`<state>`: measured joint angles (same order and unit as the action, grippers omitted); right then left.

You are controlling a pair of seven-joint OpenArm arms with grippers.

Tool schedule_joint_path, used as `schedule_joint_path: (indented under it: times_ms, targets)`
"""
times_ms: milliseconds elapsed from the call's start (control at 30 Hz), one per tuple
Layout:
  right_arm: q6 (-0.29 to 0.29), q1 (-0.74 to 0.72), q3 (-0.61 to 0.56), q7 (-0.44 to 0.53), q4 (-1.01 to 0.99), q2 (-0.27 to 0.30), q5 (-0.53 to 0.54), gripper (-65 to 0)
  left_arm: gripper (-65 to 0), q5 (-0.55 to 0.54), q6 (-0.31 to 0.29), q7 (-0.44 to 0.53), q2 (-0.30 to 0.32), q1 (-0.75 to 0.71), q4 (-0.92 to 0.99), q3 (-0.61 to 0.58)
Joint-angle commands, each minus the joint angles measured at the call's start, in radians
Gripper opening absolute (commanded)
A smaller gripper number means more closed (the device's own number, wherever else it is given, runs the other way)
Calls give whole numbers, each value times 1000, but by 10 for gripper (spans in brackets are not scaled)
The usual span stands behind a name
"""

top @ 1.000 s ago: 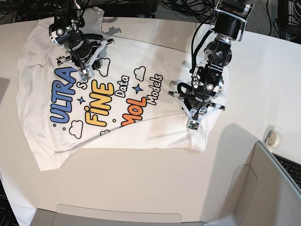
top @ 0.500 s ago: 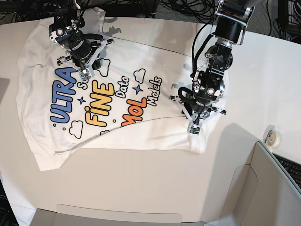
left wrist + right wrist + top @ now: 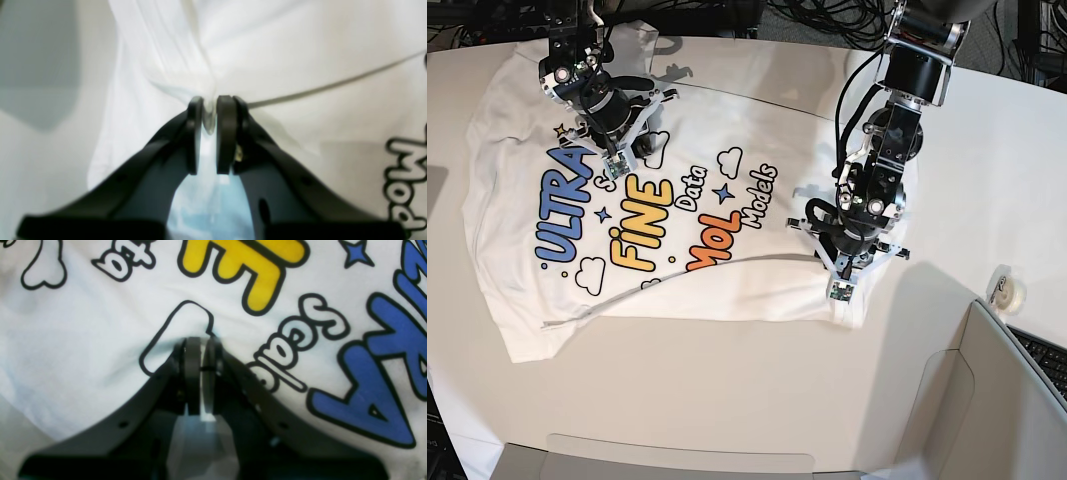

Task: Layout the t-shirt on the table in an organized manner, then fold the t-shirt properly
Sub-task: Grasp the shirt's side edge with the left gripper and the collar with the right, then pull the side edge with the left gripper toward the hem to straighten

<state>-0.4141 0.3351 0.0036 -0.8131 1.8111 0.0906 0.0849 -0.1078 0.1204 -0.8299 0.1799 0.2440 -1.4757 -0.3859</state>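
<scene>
I see the t-shirt [image 3: 677, 200] lying print-side up on the table [image 3: 727, 400], spread across its far-left part, with its lower hem pulled into a diagonal crease. My left gripper [image 3: 209, 113] sits over the plain white cloth at the shirt's edge nearest the tape roll [image 3: 1010, 290]; in the left wrist view its jaws stand nearly together with a bunched ridge of white fabric pinched between the pads, and folds fan out from that pinch. The black-outlined word "Models" [image 3: 405, 186] lies just beside that gripper, toward the print. My right gripper [image 3: 200, 353] is at the collar end of the shirt, well apart from the other one. In the right wrist view its jaws are pressed together on the printed front, right at the outlined cloud [image 3: 176, 336], with the yellow lettering [image 3: 247, 270] beyond the tips and the blue "ULTRA" letters [image 3: 383, 373] to the side. I cannot tell whether cloth is caught between those pads
</scene>
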Motion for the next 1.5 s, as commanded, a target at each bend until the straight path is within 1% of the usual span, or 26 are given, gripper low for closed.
schedule_joint_path:
  times_ms: [0,133,200,267,333,400,833,1000,1067,1133,1200,1300,1367,1400,1467]
  targets:
    - [-21,35,-15,-182,-57,-4,-30,-600,-588,7,5,17,2,16,-16,6]
    - [-21,35,-15,-182,-58,-4,-30,-600,-557,7,5,13,5,28,-16,6]
    - [-21,35,-15,-182,-58,-2,-30,-600,-552,7,5,13,7,38,-16,6]
    - [-21,37,-15,-182,-58,-1,-30,-600,-574,7,5,16,5,38,-16,6]
    - [-21,40,-15,-182,-58,-1,-30,-600,-625,7,5,16,2,38,-16,6]
    - [-21,43,-15,-182,-58,-1,-30,-600,-650,7,5,16,0,41,-16,6]
    - [-21,42,-15,-182,-58,-2,-30,-600,-650,7,5,17,0,71,-15,6]
    - [-21,45,-17,-182,-58,-2,-30,-600,-650,7,5,19,-3,165,13,0]
    - [-21,51,-17,-182,-58,-2,-30,-600,-650,7,5,24,-18,219,56,3]
    - [-21,58,-17,-182,-55,-2,-30,-600,-650,7,5,62,-29,282,128,5]
    - [-21,65,-17,-182,-57,-1,-30,-600,-650,7,5,123,-36,340,220,-2]
    - [-21,78,-17,-182,-53,-1,-30,-600,-650,7,5,257,-72,437,389,-2]
    - [-21,86,-17,-182,-53,-2,-30,-600,-650,7,9,384,-82,498,521,2]
    - [-21,89,-17,-182,-53,-2,-30,-600,-641,7,9,472,-96,530,594,5]
    - [-21,98,-17,-182,-53,-2,-30,-600,-570,10,8,659,-113,587,755,-3]
